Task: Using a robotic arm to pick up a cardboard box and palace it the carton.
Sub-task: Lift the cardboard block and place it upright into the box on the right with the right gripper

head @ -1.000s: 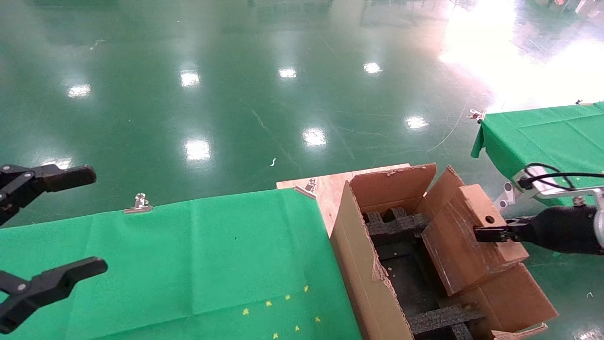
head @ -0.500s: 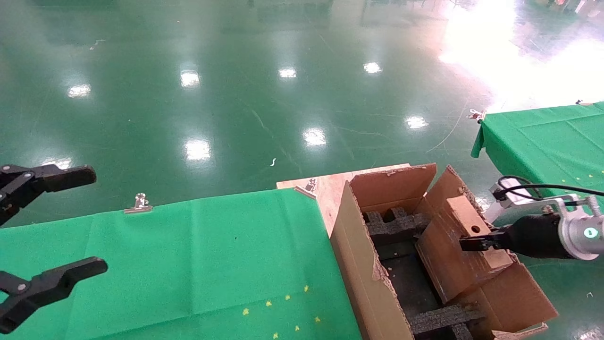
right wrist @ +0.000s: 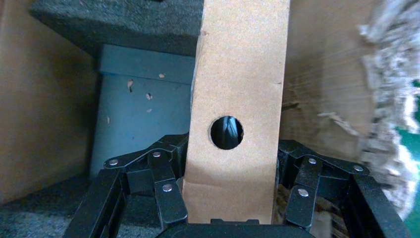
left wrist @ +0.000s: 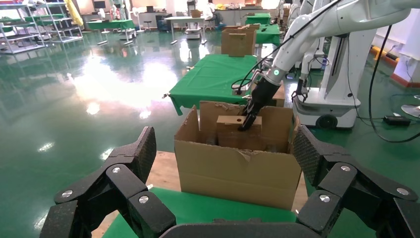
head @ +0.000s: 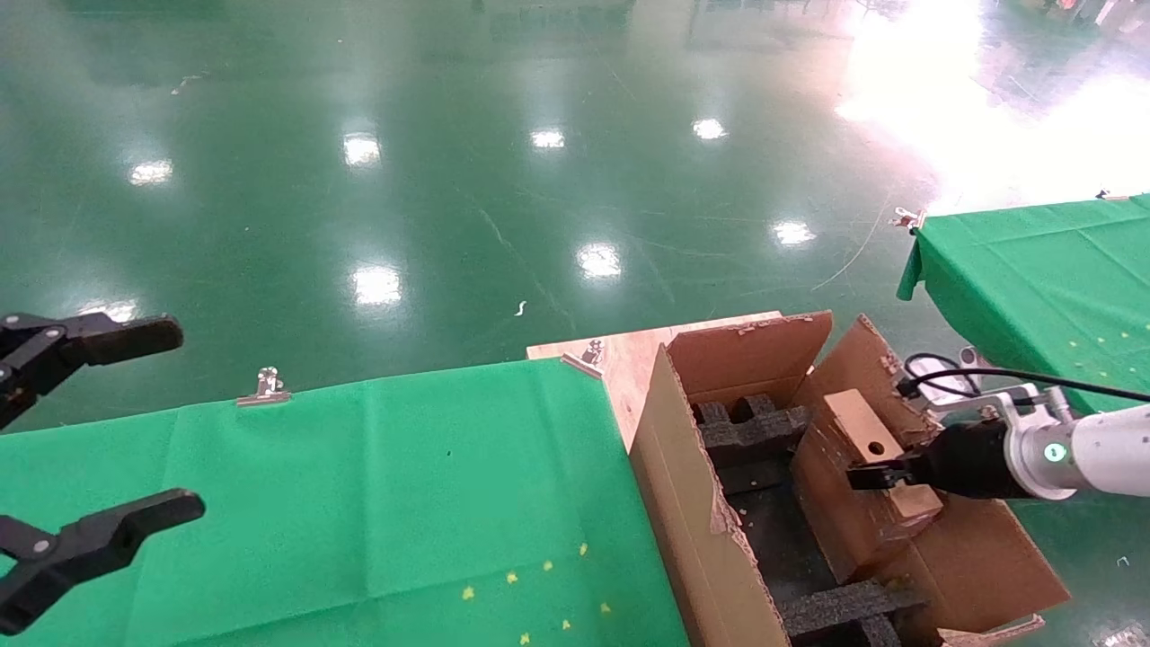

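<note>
The cardboard box sits at the lower right of the head view, tilted and partly sunk into the open carton, its face with the small round hole turned up toward the arm. The tilt probably comes from its lower edge being fed first into the gap between the black foam inserts at the far end and the foam at the near end, so the box looks angled in rather than dropped flat. The right pincer is clamped on the box across its narrow width; the right wrist view shows a black linkage on each side of the brown face, pressed against the two flanks just beside the hole, a grip that should keep the box from twisting as it goes down. The white robotic arm reaches in from the right edge of the frame, over the carton's ragged outer wall, which stands upright and leaves the mouth free. The carton itself stands against the end of the green-clothed surface. The left pincer hangs at the left edge over that cloth with its fingers spread wide apart, holding nothing, well apart from the work.
</note>
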